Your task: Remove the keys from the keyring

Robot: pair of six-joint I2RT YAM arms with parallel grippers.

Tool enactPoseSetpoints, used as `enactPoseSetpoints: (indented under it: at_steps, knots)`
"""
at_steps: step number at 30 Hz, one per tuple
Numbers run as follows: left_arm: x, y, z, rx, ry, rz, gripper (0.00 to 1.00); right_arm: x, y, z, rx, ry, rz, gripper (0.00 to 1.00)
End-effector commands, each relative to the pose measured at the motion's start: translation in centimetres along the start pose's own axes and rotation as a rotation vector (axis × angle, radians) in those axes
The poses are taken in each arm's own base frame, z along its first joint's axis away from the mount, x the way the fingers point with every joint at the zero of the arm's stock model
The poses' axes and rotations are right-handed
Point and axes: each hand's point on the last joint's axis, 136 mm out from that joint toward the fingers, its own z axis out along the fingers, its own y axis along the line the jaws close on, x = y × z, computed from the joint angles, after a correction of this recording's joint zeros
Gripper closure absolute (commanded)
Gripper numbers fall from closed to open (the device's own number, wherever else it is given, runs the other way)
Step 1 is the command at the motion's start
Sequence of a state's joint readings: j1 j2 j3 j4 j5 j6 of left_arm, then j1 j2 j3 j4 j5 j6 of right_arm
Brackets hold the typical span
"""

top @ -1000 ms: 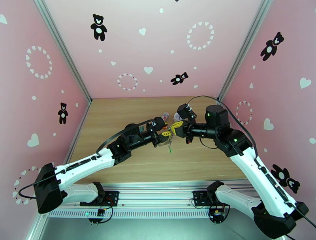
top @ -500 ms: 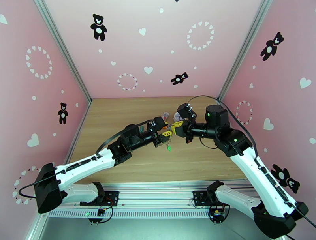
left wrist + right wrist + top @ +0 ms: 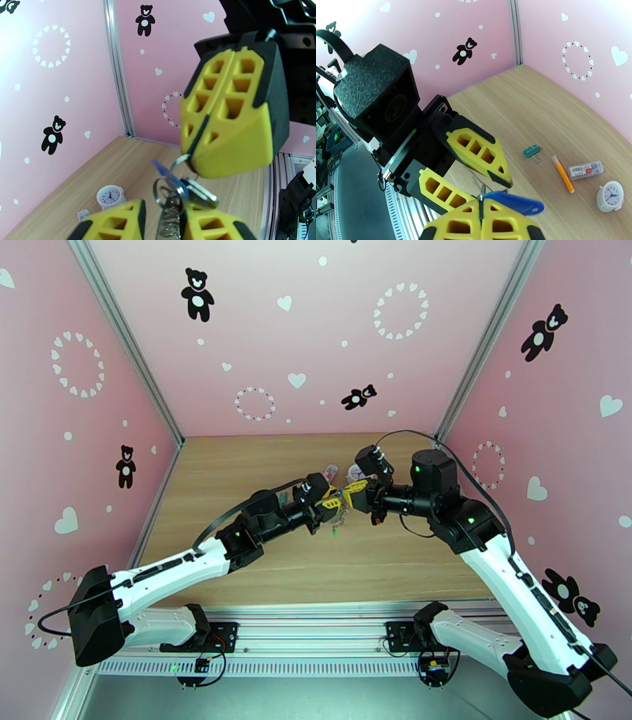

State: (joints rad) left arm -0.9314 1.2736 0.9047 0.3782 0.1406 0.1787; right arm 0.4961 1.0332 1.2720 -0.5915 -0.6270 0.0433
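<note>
Two grippers meet in mid-air above the counter (image 3: pixel 237 477), with the keyring (image 3: pixel 170 213) strung between them. Right gripper (image 3: pixel 191 156): clenched, its tips pinching one small metal ring of the keyring. Left gripper (image 3: pixel 489 191): jaws part-way apart astride the coiled cluster, a gap visible on one side, so not clamped. Blue key (image 3: pixel 513 202) juts sideways from the right gripper's tip, long axis near level; green key (image 3: pixel 335 533) dangles lowest, apparently pointing down at the counter. The keyring's long axis runs roughly vertical, hanging from the pinch. Handling, as judged: light, limp, free to swing; metal rings hard and slippery, plastic heads stiff and flatter. A key's head looks the better hold, with the ring braced by the other gripper
</note>
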Motion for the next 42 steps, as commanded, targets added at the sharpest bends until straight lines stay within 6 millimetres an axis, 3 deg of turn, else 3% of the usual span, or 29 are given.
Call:
enactPoseSetpoints:
  at_steps: [1, 21, 31, 37, 42]
  knots:
    - [-0.4, 0.2, -0.4, -0.019, -0.015, -0.002, 0.75, -0.8, 0.2, -0.4, -0.003, -0.029, -0.013, 1.0]
    - [-1.4, 0.5, -0.9, -0.035, -0.041, -0.022, 0.85, -0.2, -0.5, -1.4, 0.08, -0.018, -0.059, 1.0]
    - [-2.2, 0.5, -0.7, -0.026, -0.039, -0.106, 0.88, 0.3, 0.8, -1.3, 0.016, -0.027, -0.129, 1.0]
    - [-1.3, -0.5, -0.4, 0.031, -0.034, -0.053, 0.85, -0.5, 1.4, -1.0, -0.042, -0.055, -0.101, 1.0]
    - [-1.4, -1.1, -0.1, 0.064, -0.032, -0.013, 0.75, -0.1, 1.5, -0.8, -0.054, -0.044, -0.08, 1.0]
